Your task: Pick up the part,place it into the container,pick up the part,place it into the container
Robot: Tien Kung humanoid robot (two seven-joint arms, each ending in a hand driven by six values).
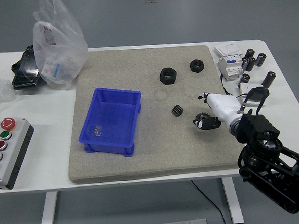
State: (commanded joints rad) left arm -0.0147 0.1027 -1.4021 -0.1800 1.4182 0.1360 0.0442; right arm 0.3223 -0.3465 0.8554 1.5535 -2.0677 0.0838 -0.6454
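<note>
- Head view, the only one given: grey mat (142, 158) covers most of the white table (286, 108), and a blue bin (112, 120), the container, sits on the mat's left half.
- Inside the bin, near its front-left corner, lies something small and pale (98, 129); it may be a part already dropped in, though it is too small to name.
- Parts outside the bin: a small black gear (178, 111) at the mat's middle, between the bin and the hand; a larger black hex nut (168, 76) further back; a second black nut (196, 65) beside it toward the far right corner of the mat.
- Right hand (214, 111), white-shelled with dark fingertips, reaches in from the lower right over the mat's right side, near the small gear but apart from it. Its fingers (203, 122) are curled loosely downward with a larger black gear between them.
- Left arm is nowhere in the picture.
- Off the mat: a clear plastic bag (59, 46) and a black object (25, 69) at the far left, a button box (4, 149) at the near left edge, and a breaker with several dark cylinders (248, 65) at the far right.
- Progress, as a judgement: at most one placement is done, if the pale thing counts. The gear in the right hand is already picked, with the carry to the bin remaining, then any second part.
</note>
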